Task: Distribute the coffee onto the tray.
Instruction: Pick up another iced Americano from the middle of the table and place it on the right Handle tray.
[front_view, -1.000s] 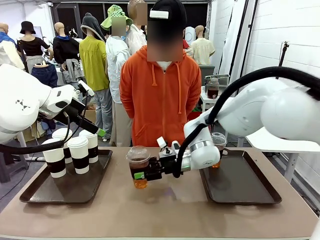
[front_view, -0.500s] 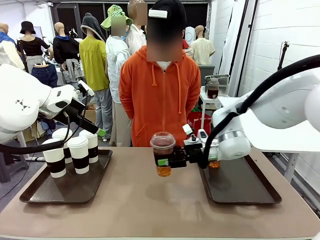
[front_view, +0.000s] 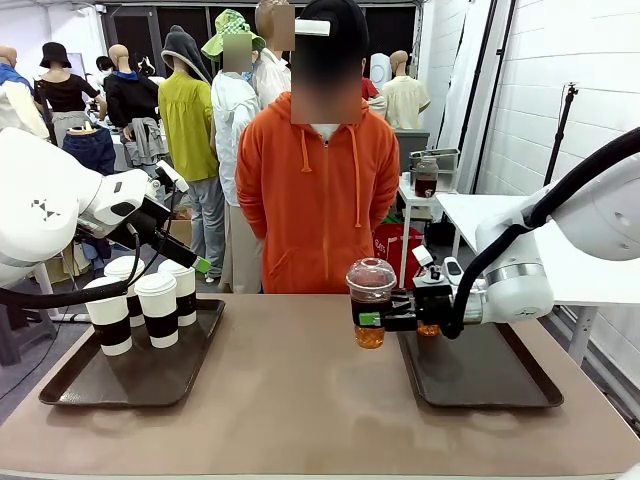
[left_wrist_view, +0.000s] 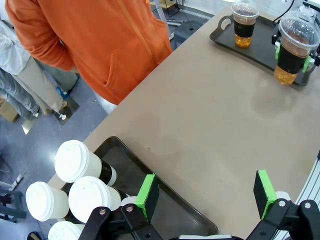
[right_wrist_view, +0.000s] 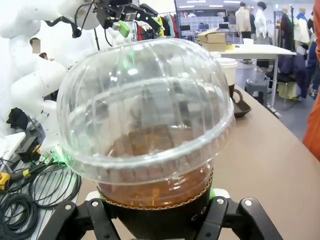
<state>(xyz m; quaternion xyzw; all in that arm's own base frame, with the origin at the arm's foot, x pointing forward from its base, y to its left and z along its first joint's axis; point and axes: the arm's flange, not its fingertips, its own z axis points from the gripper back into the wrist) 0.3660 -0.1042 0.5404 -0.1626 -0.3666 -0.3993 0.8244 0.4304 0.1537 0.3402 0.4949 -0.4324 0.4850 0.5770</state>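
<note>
- No print readable on any cup.
- Right gripper (front_view: 372, 320) reaches in level from the right, clamped on the dark sleeve of a clear dome-lidded cup of brown drink (front_view: 370, 302), held above the table just left of the right-hand dark brown tray (front_view: 480, 385).
- Left gripper (left_wrist_view: 205, 197) hangs raised beside the white paper cups (front_view: 146, 295), fingers wide apart, nothing between them.
</note>
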